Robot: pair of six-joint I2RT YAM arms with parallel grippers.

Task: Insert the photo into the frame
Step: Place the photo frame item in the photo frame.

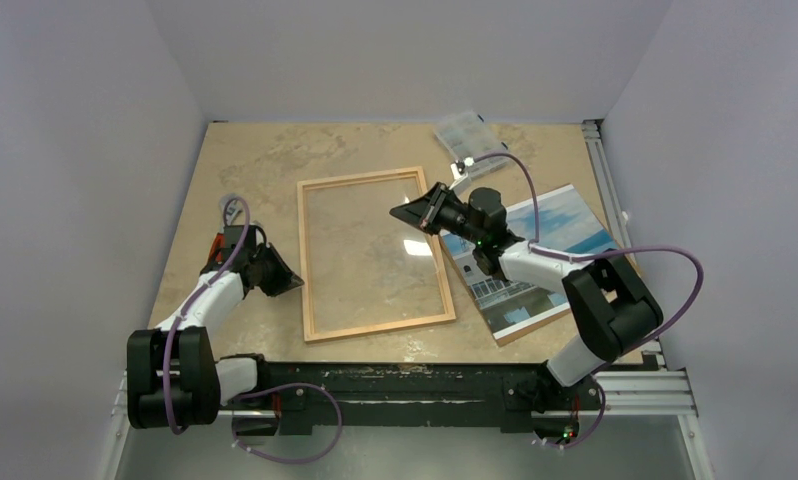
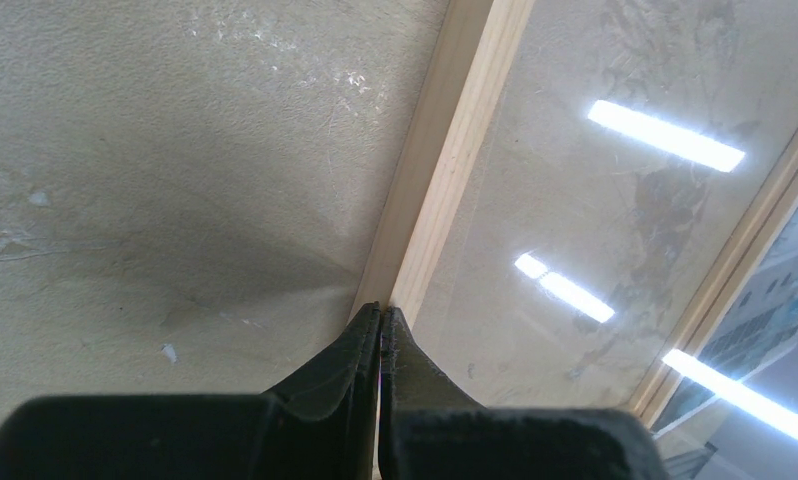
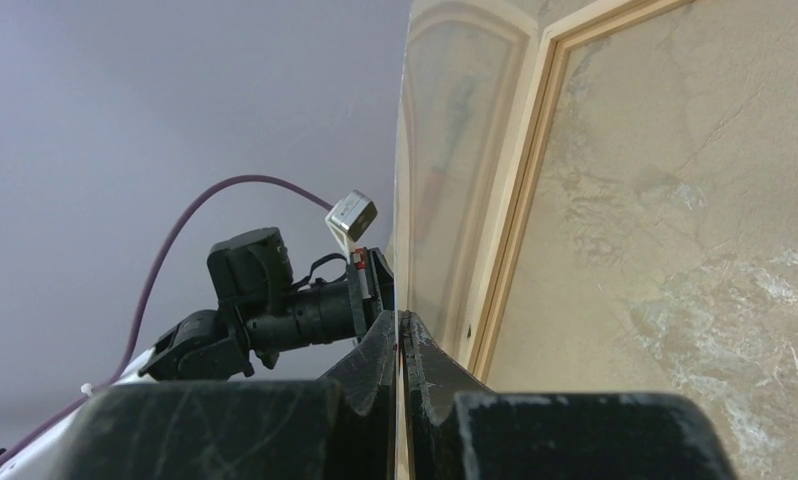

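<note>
While pressed together on nothing, the left end effector (image 1: 297, 284) is set beside the left rail of the frame (image 1: 373, 250), a closeness resolved only in its wrist view. The right end effector (image 1: 396, 211), closed on the clear pane's edge, is over the far corner. Right of it the photo (image 1: 575, 225) is laid flat: judged thin, limp, best lifted by an edge.

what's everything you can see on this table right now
frame: one, light wood, flat mid-table, its clear pane raised by the right tool
photo: one, blue and white, right of the frame
board: one, brown, only an edge showing beneath the photo
box: one, clear plastic, far edge of the table
table: one, beige marble pattern
left tool: one, black, shut, at the frame's left rail
right tool: one, black, shut, by the frame's far right corner
</note>
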